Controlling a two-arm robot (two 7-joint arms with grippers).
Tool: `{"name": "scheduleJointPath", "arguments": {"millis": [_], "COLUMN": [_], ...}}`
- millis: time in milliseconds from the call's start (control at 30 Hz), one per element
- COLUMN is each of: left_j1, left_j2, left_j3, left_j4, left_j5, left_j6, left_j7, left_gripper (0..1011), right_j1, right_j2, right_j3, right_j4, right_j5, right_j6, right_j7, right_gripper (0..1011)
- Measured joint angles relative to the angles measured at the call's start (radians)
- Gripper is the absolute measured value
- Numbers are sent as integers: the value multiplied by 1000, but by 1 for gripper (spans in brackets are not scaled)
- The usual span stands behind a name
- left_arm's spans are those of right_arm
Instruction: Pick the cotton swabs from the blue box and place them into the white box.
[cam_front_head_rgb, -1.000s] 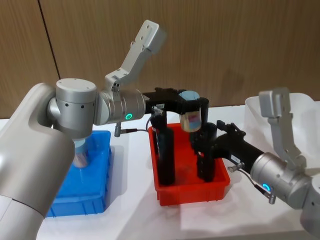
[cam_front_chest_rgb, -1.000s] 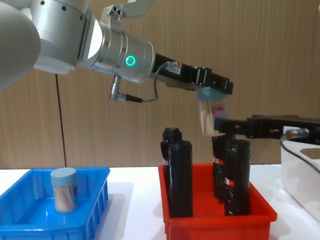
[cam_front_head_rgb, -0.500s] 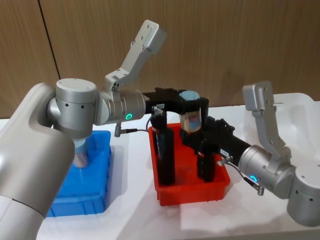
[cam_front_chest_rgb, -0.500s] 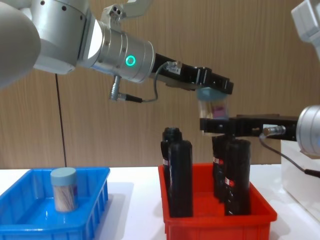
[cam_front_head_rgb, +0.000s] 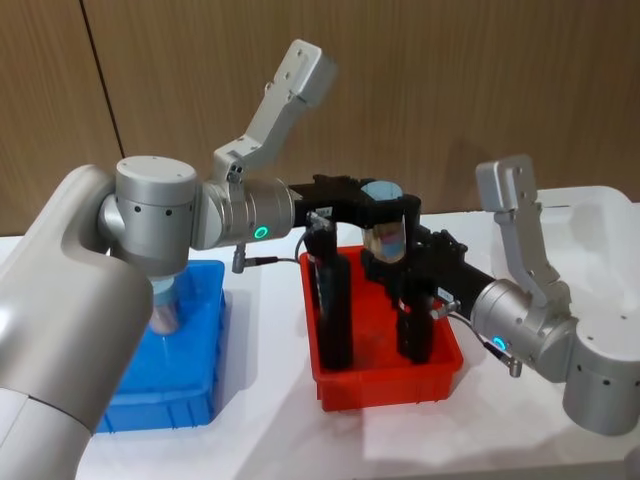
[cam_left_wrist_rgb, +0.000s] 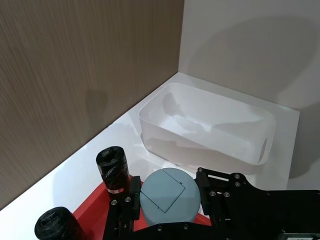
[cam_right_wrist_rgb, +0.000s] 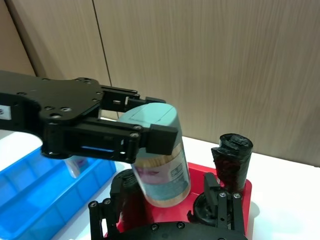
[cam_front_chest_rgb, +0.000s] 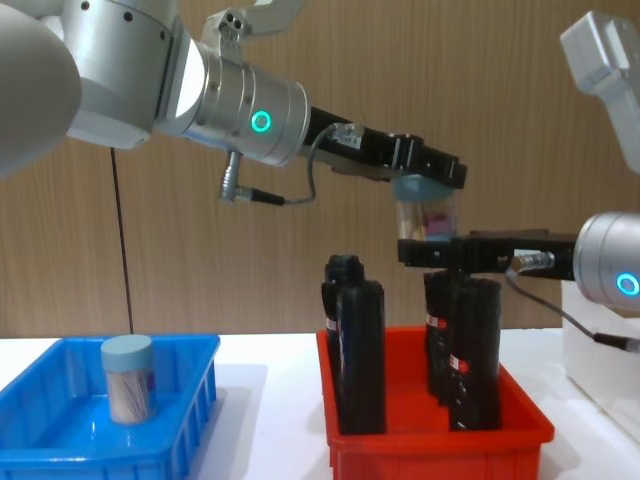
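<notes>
One tub of cotton swabs (cam_right_wrist_rgb: 160, 160) hangs tilted in the air above the red bin (cam_front_chest_rgb: 430, 440), gripped near its pale lid (cam_left_wrist_rgb: 167, 196) by the left gripper (cam_front_chest_rgb: 430, 180), whose jaws are clamped on it. Its label (cam_right_wrist_rgb: 165, 176) has a pinkish picture and small print too fine to read. A second tub (cam_front_chest_rgb: 128, 378) stands upright in the blue box (cam_front_chest_rgb: 60, 440). The black bottles (cam_front_chest_rgb: 360, 345) in the red bin carry red-and-white labels (cam_front_chest_rgb: 456, 362), lettering unreadable.

The bins sit on a white table (cam_front_head_rgb: 270, 410) before a wood-panelled wall (cam_front_head_rgb: 450, 90). The white box (cam_left_wrist_rgb: 210, 125) stands to the right, near a white side wall (cam_left_wrist_rgb: 250, 45).

The left arm reaches level across from the left, a green ring light (cam_front_chest_rgb: 261, 122) lit. The right gripper (cam_front_head_rgb: 398, 262) comes in from the right, jaws parted on either side of the tub's lower half; contact cannot be told.
</notes>
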Motion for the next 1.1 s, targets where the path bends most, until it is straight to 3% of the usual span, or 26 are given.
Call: {"name": "scheduleJointPath", "arguments": {"millis": [467, 733, 833, 1100], "left_j1": [0, 0, 0, 0], "left_j2": [0, 0, 0, 0], "left_j3": [0, 0, 0, 0], "left_j4": [0, 0, 0, 0], "left_j5": [0, 0, 0, 1], "left_j6": [0, 0, 0, 0], "left_j7": [0, 0, 0, 2], "left_gripper": [670, 670, 671, 670], "right_j1": [32, 43, 45, 51], "right_j2": [-11, -17, -19, -22], "right_j3": [2, -2, -4, -6], "right_j4": [43, 55, 59, 66], "right_j5": [-9, -9, -8, -5], "right_j6": [-21, -29, -30, -30], "right_j7": [2, 15, 19, 21], "right_gripper": [996, 812, 693, 665]}}
